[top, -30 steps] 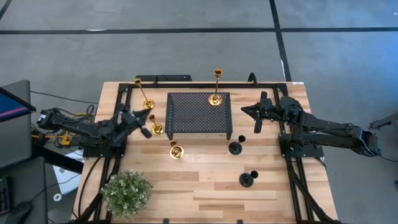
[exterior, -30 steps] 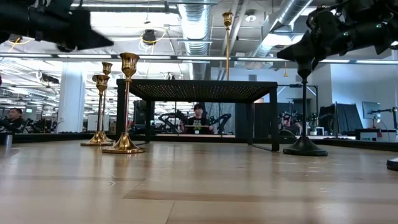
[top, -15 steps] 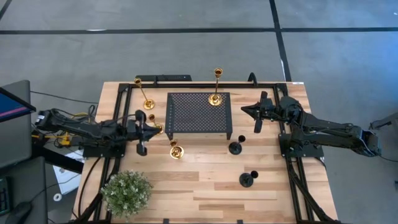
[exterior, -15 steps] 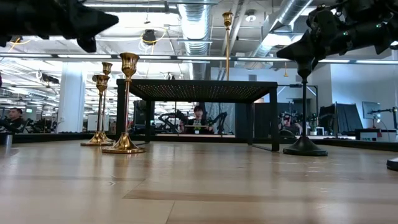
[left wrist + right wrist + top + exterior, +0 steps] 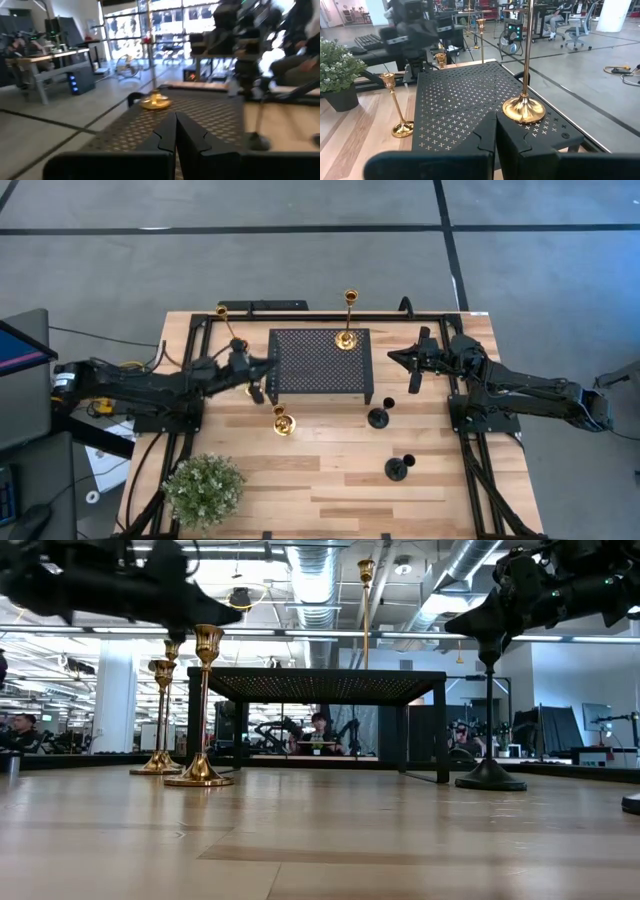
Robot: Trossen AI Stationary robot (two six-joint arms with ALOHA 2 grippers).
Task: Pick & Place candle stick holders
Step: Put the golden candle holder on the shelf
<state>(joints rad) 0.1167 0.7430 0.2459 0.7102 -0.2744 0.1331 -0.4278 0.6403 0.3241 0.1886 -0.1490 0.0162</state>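
1. Our left gripper (image 5: 262, 370) hangs empty with its fingers pressed together at the left edge of the black perforated stand (image 5: 320, 360), over the short gold holder hidden beneath the arm.
2. One tall gold candle holder (image 5: 346, 338) stands on the stand already; another (image 5: 240, 347) and two short gold holders (image 5: 283, 423) wait on the table (image 5: 330, 490).
3. We should open wide before descending and grasp the stem low.
4. Our right gripper (image 5: 395, 358), closed and empty, waits beside the stand's right edge.
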